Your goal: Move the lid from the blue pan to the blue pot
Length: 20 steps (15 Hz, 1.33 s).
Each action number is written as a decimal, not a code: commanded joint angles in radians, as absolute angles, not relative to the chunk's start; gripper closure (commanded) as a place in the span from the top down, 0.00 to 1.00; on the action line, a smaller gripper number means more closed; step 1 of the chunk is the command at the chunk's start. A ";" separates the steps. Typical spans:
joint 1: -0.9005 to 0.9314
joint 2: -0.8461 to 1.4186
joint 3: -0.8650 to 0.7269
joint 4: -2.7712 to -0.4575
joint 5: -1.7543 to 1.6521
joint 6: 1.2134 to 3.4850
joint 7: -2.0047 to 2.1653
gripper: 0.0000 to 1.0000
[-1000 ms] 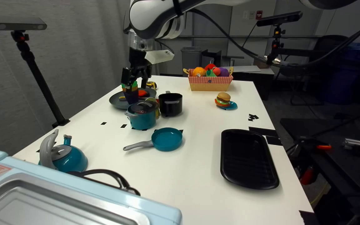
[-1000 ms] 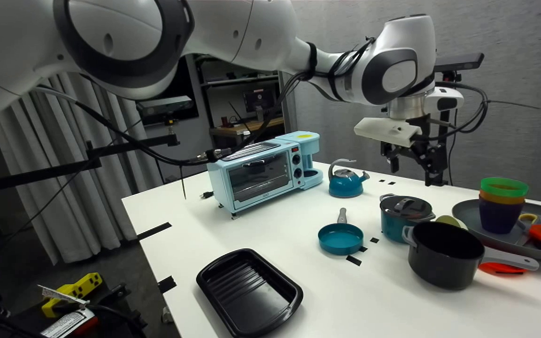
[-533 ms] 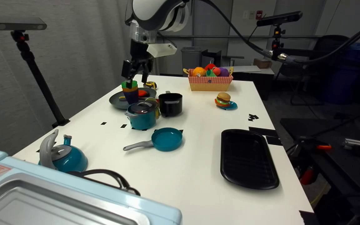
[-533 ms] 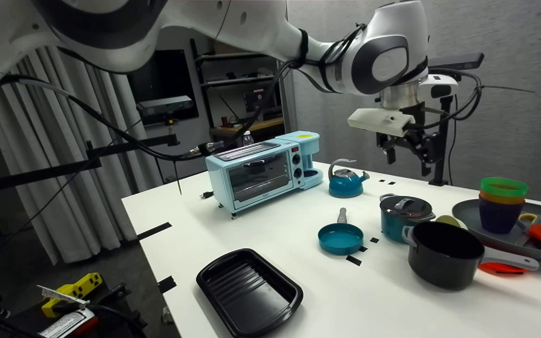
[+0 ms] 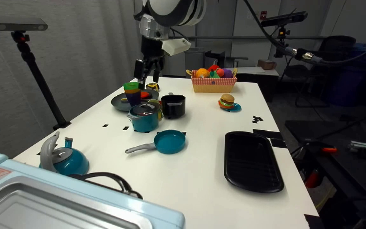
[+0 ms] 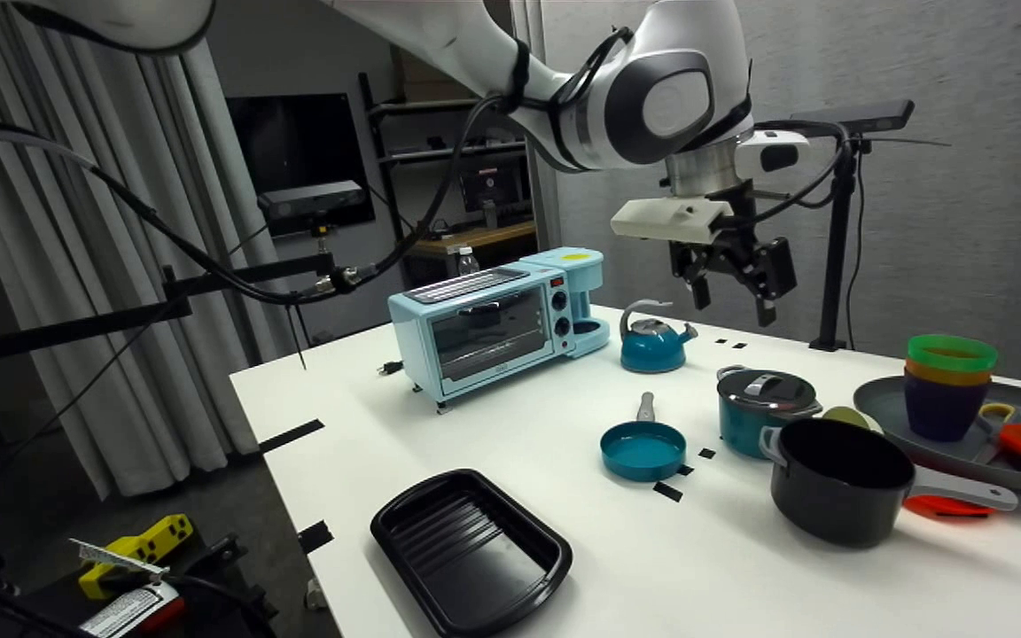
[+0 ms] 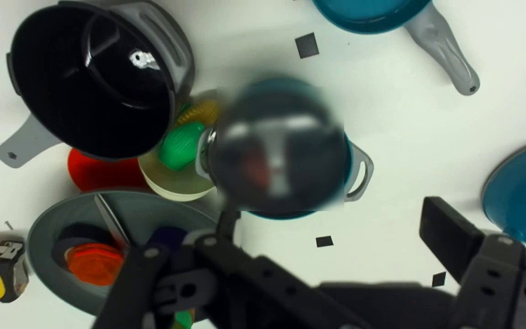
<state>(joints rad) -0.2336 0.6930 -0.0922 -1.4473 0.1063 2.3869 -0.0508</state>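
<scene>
One pale-blue toaster oven [image 5: 162, 208] is cut off at the near corner of an exterior view. Just behind it, a teal kettle [image 5: 73, 162] is set on the white table [image 5: 199, 184], grey handle raised. Toward the opposite edge, a ridged black roasting tray [image 5: 251, 162] is laid flat. Mid-table: teal frying pan [image 5: 169, 142], its blue interior exposed, grey handle pointed toward the kettle. Just past it, the teal pot [image 5: 145, 124], topped by the dark round lid [image 5: 146, 108]; the lid is rested on the pot's rim and is blurred in the wrist view. The gripper [image 6: 732, 303] is held in the air, clear of the lid, its fingers [image 7: 448, 237] spread well apart, the lidded pot seen ahead of them in the wrist view. Beside the pot, a cream bowl [image 7: 176, 185] is occupied by a green toy [image 7: 181, 146]; next to that, a black saucepan [image 5: 174, 109]. Farther back, a stack of cups [image 5: 132, 95] (green, orange, purple from the top) is stood on a grey platter [image 5: 118, 103]. Across from it, a toy hamburger [image 5: 227, 101], overlapping a small teal plate [image 5: 236, 108]. Past the platter, a tape measure [image 5: 152, 86]. Farthest on the table, a basket [image 5: 213, 88] is filled with toy fruit [image 5: 202, 73].
</scene>
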 commanded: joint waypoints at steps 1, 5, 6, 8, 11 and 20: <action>-0.201 0.533 -0.117 -1.686 0.063 2.459 -0.034 1.00; -0.185 0.413 -0.122 -1.873 0.039 2.542 -0.030 1.00; -0.183 0.383 -0.122 -1.920 0.036 2.563 -0.030 1.00; -0.174 0.321 -0.124 -2.020 0.026 2.608 -0.028 1.00; -0.167 0.248 -0.117 -2.133 0.023 2.659 -0.035 1.00; -0.161 0.094 -0.119 -2.332 0.031 2.804 -0.029 1.00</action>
<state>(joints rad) -0.1737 0.1719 -0.1021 -2.2480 0.0454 2.7605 -0.0467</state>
